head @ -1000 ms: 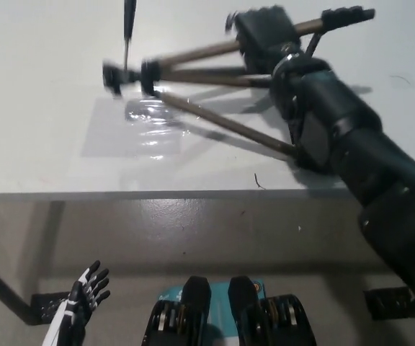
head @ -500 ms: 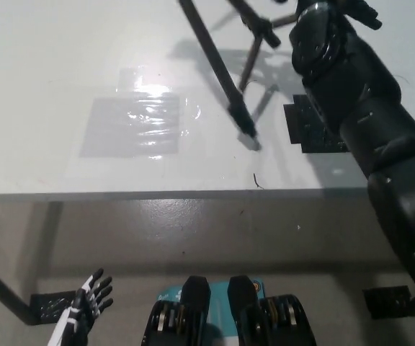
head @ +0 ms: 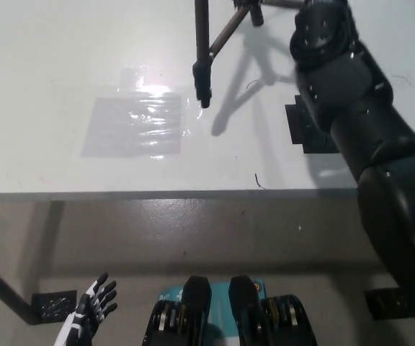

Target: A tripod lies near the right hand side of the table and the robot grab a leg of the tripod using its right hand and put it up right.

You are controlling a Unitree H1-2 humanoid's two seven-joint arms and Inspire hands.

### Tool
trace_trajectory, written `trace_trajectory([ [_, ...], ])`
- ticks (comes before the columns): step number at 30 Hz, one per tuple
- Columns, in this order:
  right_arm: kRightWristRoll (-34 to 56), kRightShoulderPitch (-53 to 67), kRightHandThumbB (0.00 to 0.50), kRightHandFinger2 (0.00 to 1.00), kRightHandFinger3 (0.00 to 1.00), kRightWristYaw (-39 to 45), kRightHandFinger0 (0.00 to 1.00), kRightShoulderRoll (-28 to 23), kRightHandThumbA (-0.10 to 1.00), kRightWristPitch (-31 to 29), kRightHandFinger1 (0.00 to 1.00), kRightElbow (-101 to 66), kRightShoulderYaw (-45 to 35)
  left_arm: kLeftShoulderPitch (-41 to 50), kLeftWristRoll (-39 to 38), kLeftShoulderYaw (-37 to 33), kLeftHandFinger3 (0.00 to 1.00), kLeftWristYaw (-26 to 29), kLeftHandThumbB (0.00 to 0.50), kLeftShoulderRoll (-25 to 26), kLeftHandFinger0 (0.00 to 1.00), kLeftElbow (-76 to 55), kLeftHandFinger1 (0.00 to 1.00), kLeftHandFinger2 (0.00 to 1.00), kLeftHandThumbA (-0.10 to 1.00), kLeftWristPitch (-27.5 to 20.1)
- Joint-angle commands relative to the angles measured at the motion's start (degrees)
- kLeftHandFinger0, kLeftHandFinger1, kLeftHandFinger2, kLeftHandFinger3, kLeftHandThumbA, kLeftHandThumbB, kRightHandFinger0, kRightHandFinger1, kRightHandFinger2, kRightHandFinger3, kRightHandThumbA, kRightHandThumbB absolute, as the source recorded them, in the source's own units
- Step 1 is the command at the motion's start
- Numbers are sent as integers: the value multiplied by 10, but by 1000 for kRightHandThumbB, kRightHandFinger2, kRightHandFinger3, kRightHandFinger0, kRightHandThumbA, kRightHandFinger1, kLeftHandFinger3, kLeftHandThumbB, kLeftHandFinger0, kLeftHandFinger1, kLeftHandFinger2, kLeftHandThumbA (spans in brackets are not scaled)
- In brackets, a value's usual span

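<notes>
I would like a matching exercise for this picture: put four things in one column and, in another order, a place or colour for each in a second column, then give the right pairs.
Things:
1. tripod
2. left hand
3. right arm
4. shiny clear sheet

Descriptions:
A. white, low at the lower left, below the table edge
B. flat on the table's left part
C. black, comes in from the right
D. dark legs, near the top middle

Pairs: 1-D, 2-A, 3-C, 4-B
</notes>
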Motion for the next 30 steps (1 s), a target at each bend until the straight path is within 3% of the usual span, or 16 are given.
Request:
trace_trajectory([
  [1,44,-40,110,393,286,-39,0,-2,-100,-62,0,-13,-11,-3,2,-3,1000,-2,142,1,1000,-7,1000,1000,1000,-25],
  [2,78,7,102,328,282,-30,0,18,-100,-83,0,1,-38,5,0,-2,1000,-2,144,0,1000,-11,1000,1000,1000,-29],
  [5,95,52,101,422,515,-27,0,34,-100,-90,9,16,-53,6,2,-3,1000,-2,163,-2,1000,0,1000,1000,1000,-43],
  [10,106,77,109,490,565,-38,0,47,-100,-77,48,28,-59,0,-3,-1,1000,-2,189,1,1000,0,1000,1000,1000,-40],
  [12,112,91,117,460,522,-37,0,51,-100,-89,41,31,-62,-1,1,-1,1000,0,197,0,1000,0,1000,1000,1000,-42],
  [15,129,99,117,464,534,-28,0,54,-100,-95,45,32,-71,-3,-3,-1,1000,-3,209,2,1000,2,1000,1000,1000,-46],
  [19,129,105,135,457,513,-35,0,56,-100,-106,40,33,-67,0,2,-1,1000,-1,189,3,1000,-4,1000,1000,1000,-43],
  [22,127,107,150,483,545,-22,0,53,-100,-105,61,33,-60,2,3,-1,1000,0,195,2,1000,-3,1000,1000,1000,-45],
  [23,130,106,176,542,612,-14,11,52,-22,-103,109,32,-61,3,5,-1,1000,2,195,2,1000,-4,1000,1000,1000,-45],
  [24,129,105,255,768,862,14,105,47,220,-106,279,28,-56,3,5,-1,1000,1,195,2,1000,-4,1000,1000,1000,-44],
  [25,128,105,271,700,931,23,104,46,330,-108,260,27,-53,3,4,-2,1000,1,195,2,1000,-4,1000,1000,1000,-45],
  [26,125,106,371,1000,1000,66,565,41,503,-123,704,22,-42,5,3,-2,1000,0,202,1,1000,-4,1000,1000,1000,-45],
  [27,134,104,430,1000,1000,133,1000,34,662,-123,1000,17,-39,5,7,-3,1000,0,196,2,1000,-3,1000,1000,1000,-49],
  [29,146,97,498,1000,1000,212,1000,22,786,-128,1000,6,-34,7,7,-3,1000,0,176,3,1000,-4,1000,1000,1000,-46],
  [30,150,89,500,1000,1000,237,1000,17,816,-127,1000,-2,-32,6,8,-3,1000,0,179,3,1000,-4,1000,1000,1000,-45],
])
